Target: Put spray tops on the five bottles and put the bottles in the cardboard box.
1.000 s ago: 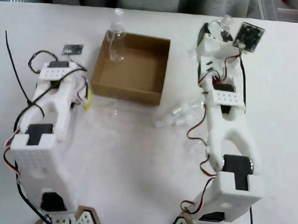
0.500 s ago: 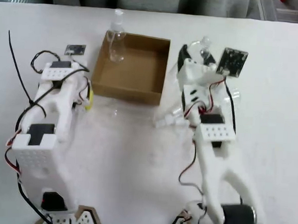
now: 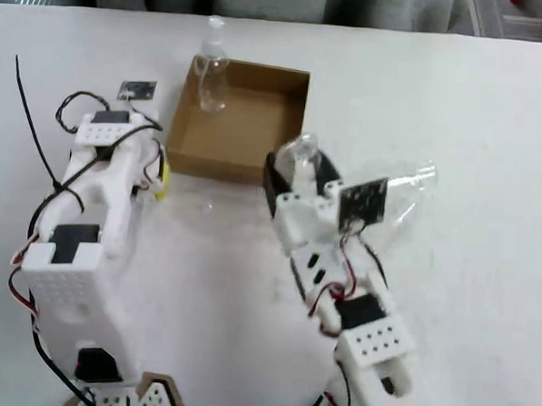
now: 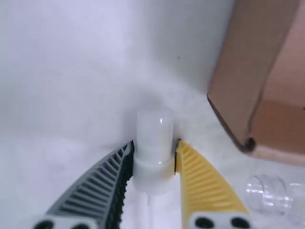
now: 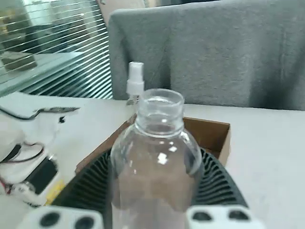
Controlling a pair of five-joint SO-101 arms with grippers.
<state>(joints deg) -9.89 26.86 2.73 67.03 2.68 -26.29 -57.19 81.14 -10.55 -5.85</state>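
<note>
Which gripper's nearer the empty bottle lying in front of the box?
Left. The left gripper is beside the empty bottle; the right gripper is farther, by the far front corner of the box.

From where I stand, a white table (image 3: 494, 106) spreads out in every direction, its top matte and evenly lit, with only faint, soft shadows on it. Beyond its far edge, straight ahead of the right pincer (image 5: 155, 183), rises the back of a grey upholstered seat (image 5: 238, 52), the cloth a little creased. Farther off, to the pincer's left, slatted blinds (image 5: 47, 38) cover a window, pale and bright between the slats.
</note>
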